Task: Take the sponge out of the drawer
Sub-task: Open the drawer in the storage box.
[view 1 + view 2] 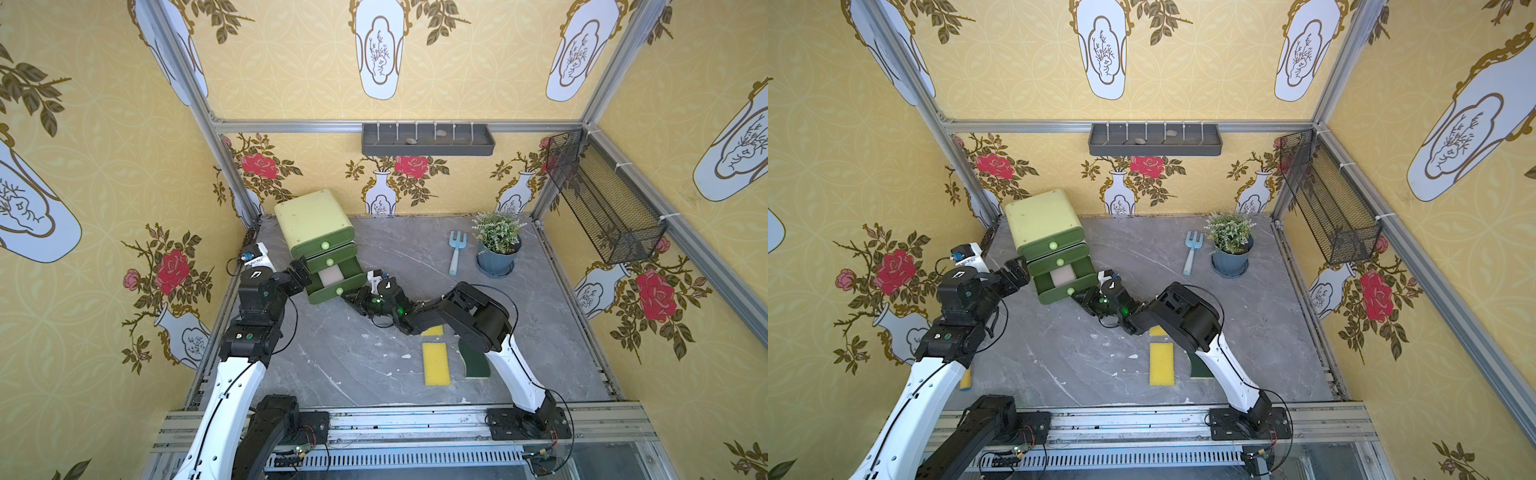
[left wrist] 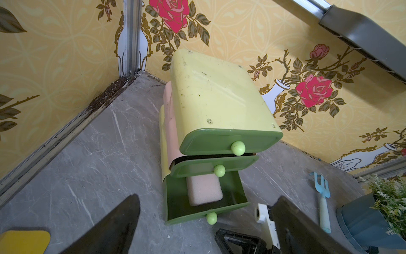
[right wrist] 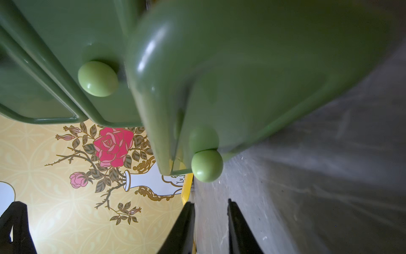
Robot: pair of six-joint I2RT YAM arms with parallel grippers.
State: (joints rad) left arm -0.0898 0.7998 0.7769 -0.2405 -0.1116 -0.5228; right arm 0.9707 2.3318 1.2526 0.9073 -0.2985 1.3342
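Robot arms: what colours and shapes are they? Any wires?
The left arm and right arm each have a white tube-shaped lower part and chunky black joints. Thin black cables loop along them, small green lights dot the joints, and a white mark sits near each wrist. The left hand and right hand are black, with two pointed wedge-shaped fingers.

Sponge: far end hidden under middle drawer front. Bottom drawer front blurred in right wrist view. Small yellow piece mostly hidden under right arm, and the green pad partly. Yellow block cut off at frame corner. Lumps in wall shelf too small to identify.
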